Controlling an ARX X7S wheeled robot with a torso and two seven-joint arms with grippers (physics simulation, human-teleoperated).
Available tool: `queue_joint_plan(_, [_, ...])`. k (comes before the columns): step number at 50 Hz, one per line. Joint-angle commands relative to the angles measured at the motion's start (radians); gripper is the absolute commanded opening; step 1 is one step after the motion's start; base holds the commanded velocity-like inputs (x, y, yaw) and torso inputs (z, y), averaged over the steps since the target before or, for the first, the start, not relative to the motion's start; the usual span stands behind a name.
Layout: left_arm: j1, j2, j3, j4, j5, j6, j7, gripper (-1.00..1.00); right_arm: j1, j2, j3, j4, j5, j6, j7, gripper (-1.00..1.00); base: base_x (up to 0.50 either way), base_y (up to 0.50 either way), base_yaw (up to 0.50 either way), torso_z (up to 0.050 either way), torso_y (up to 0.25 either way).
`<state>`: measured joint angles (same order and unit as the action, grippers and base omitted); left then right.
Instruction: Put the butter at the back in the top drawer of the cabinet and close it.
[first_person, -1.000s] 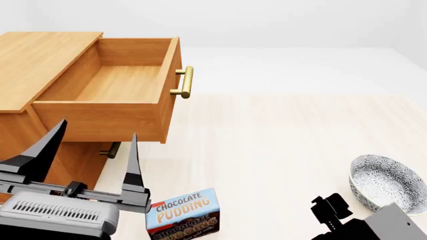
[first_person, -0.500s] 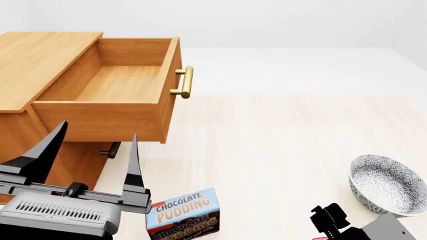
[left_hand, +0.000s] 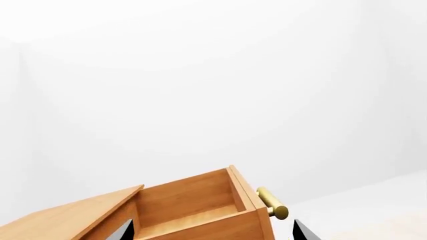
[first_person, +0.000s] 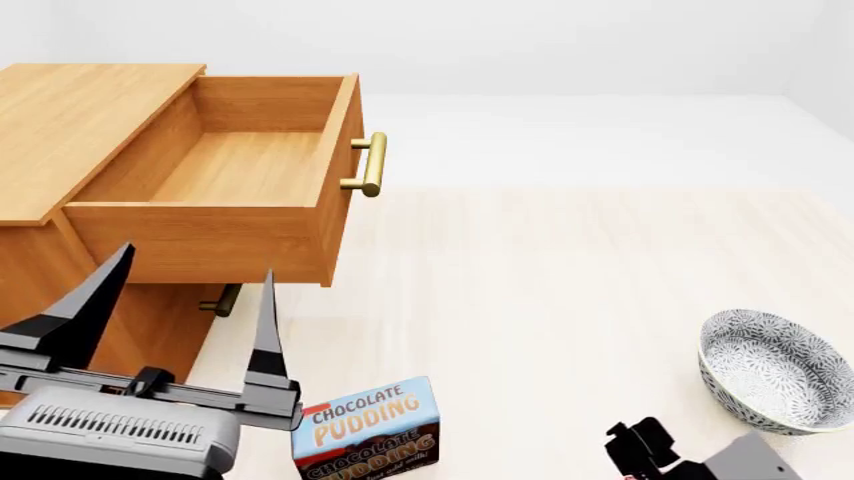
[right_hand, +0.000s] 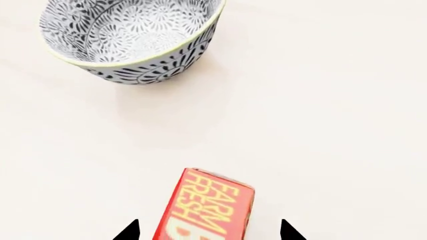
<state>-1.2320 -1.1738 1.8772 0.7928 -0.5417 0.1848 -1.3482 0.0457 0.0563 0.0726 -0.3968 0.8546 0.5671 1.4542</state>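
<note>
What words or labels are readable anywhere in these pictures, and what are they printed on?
"CHOCOLATE PUDDING": on the top face of the brown-and-blue pudding box on the floor, head view.
"CHOCOLATE PUDDING" again on that box's front face, cut off by the picture's edge.
"FARM FRESH": in yellow on the red butter box, right wrist view; a larger letter below is cut off.
The patterned bowl, the cabinet and its top drawer carry no text.

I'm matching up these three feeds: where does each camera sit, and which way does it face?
Head view: from the robot's head, looking forward and down at the light-brown wooden cabinet, its open top drawer, brown-and-blue pudding box; left gripper and right arm show.
Left wrist view: near the left gripper, facing the drawer; fingertips show.
Right wrist view: near the right gripper, facing the red-orange butter box and patterned bowl; fingertips show.
Shared: the head view also shows the drawer and the bowl.
</note>
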Motion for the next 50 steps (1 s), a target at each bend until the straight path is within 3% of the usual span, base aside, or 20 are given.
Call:
queue_joint_plan(1, [0.001, 0.0, -0.007, 0.004, -0.004, -0.006, 0.002, 1.0, 0.011, 0.008, -0.017, 0.047, 0.007, -0.015, -0.011, 1.0, 0.0, 0.0, 0.0, 0.0, 0.0])
queue_joint_plan(35, [0.033, 0.009, -0.016, -0.034, -0.002, 0.012, 0.011, 1.0, 0.048, 0.02, -0.031, 0.231, 0.022, -0.098, -0.08, 1.0, 0.0, 0.0, 0.0, 0.0, 0.0])
queue_joint_plan(36, [0.034, 0.01, -0.017, -0.035, -0.002, 0.012, 0.011, 1.0, 0.048, 0.02, -0.032, 0.234, 0.024, -0.099, -0.082, -1.0, 0.0, 0.0, 0.0, 0.0, 0.0])
queue_joint_plan(50, [0.044, 0.006, -0.022, -0.038, 0.001, 0.016, 0.012, 1.0, 0.037, 0.029, -0.041, 0.22, 0.039, -0.117, -0.073, -1.0, 0.0, 0.0, 0.0, 0.0, 0.0])
